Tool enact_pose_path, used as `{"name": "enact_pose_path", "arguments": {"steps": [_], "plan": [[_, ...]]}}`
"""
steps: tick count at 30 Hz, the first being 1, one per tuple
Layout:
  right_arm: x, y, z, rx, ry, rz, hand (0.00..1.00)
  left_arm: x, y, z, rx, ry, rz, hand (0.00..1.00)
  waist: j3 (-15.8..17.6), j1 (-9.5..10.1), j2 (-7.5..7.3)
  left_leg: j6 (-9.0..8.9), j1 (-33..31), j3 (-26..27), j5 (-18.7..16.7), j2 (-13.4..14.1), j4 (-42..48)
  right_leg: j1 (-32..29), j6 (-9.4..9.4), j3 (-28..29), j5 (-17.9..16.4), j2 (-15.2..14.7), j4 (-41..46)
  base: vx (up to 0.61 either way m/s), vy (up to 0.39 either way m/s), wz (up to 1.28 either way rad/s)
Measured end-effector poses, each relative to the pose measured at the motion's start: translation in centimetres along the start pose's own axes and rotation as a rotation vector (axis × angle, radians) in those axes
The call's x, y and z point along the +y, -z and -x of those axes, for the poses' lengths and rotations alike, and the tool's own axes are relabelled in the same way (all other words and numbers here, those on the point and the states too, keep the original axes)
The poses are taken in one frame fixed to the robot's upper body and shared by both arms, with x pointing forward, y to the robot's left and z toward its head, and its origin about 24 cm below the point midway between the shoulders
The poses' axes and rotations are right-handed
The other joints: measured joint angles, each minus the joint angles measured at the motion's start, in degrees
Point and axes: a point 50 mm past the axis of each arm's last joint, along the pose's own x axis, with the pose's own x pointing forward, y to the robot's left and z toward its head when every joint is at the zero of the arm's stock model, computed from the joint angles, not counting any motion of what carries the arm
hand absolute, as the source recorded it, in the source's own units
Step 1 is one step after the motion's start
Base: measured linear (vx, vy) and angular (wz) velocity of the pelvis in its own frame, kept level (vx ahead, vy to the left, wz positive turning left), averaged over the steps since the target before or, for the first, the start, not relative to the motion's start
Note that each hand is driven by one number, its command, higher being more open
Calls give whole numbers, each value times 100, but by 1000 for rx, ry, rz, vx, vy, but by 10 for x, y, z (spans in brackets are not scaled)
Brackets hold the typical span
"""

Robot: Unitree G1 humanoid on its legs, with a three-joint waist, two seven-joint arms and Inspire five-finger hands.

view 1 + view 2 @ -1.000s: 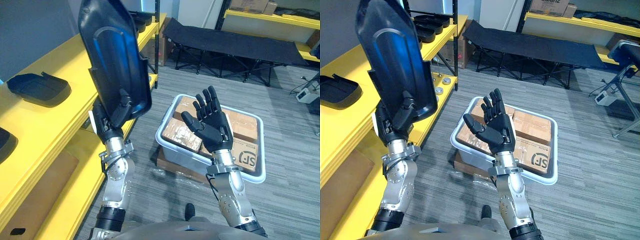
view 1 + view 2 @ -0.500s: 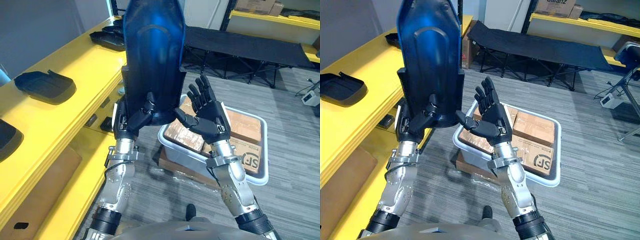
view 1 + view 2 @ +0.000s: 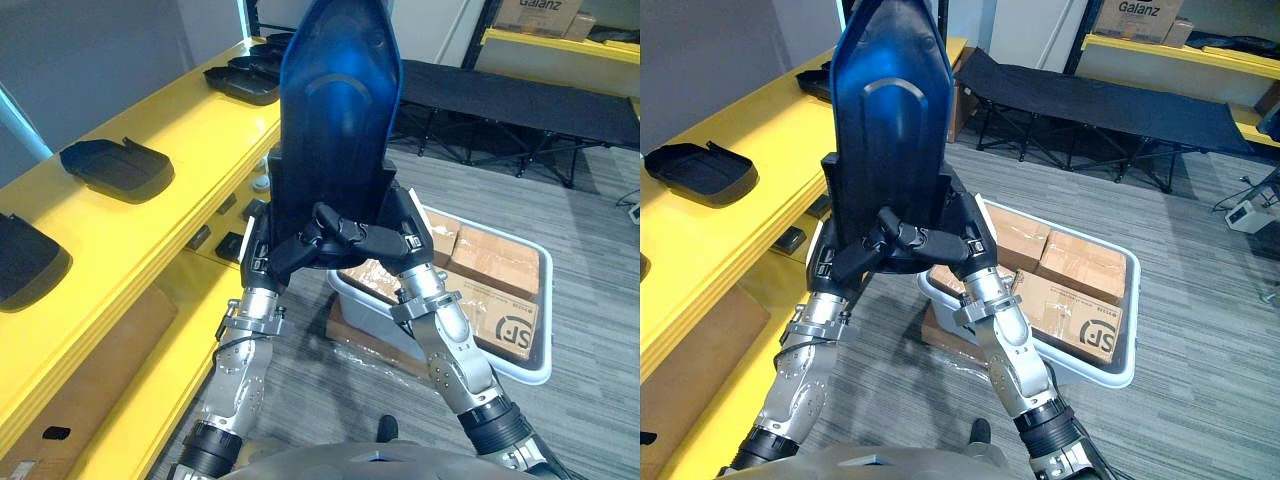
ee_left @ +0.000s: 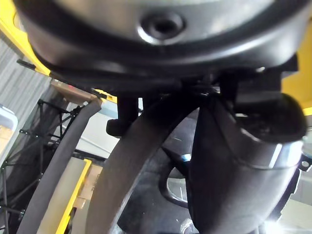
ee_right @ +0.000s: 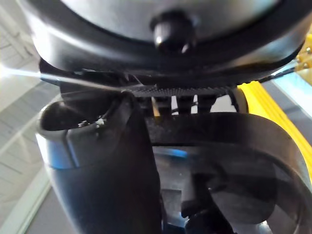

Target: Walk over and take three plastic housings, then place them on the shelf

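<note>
Clasping the lower end of a plastic housing between left hand and right hand, thumbs curling across its front. Standing upright, showing a dark, glossy face and tapering to a rounded top.

Two robot arms of silver-grey metal. The left arm and the right arm are each built of rounded, jointed segments dotted with small dark screws and holes. Each runs into a ribbed black cuff toward the elbow. A bright silver collar rings each wrist. Beyond the collars sit the left robot hand and the right robot hand, both matt black with blocky backs and thick, segmented fingers. A small white patch marks each hand near the wrist. Seen close in the left wrist view, a glossy black casing carries a round recessed fastener. The right wrist view shows a round black stud above a finely ribbed black strip.
</note>
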Motion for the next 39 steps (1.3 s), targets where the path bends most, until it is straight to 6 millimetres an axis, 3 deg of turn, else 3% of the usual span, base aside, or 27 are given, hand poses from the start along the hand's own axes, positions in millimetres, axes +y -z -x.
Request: {"name": "enact_pose_path", "arguments": {"steps": [7,13,18,19,31,39], "plan": [[0,13,1,67,30,-16,0,1,6,3,38,14,-3,0,-65,49,-29,-4,-8,-40,5,-2,-3,25,-5,-21,-3,0,-1,-12,6,2],[0,9,-6,60,5,105,0,-1,9,5,47,6,16,0,-69,36,-31,-10,-9,-42,14,-1,-6,17,-14,-30,-10,1,-1,0,0,0],[0,10,-6,62,1,107,0,-1,9,5,49,7,16,0,-72,53,-33,-11,-11,-43,14,0,-10,13,-15,-31,-10,1,-1,0,0,0],[0,10,-6,62,1,108,0,-1,9,5,49,7,15,100,-73,55,-33,-11,-10,-44,14,0,-10,13,-14,-32,-9,1,-1,0,0,0],[-13,12,-1,94,109,193,0,6,20,11,224,176,-68,100,-76,33,-33,-11,-12,-9,14,0,-16,-21,-11,-4,-7,1,-1,0,0,0],[-35,-1,0,58,204,263,0,9,19,15,252,239,-122,100,-83,33,-8,-11,-10,2,14,-1,-24,-28,-10,2,-7,1,-1,0,0,0]]}}
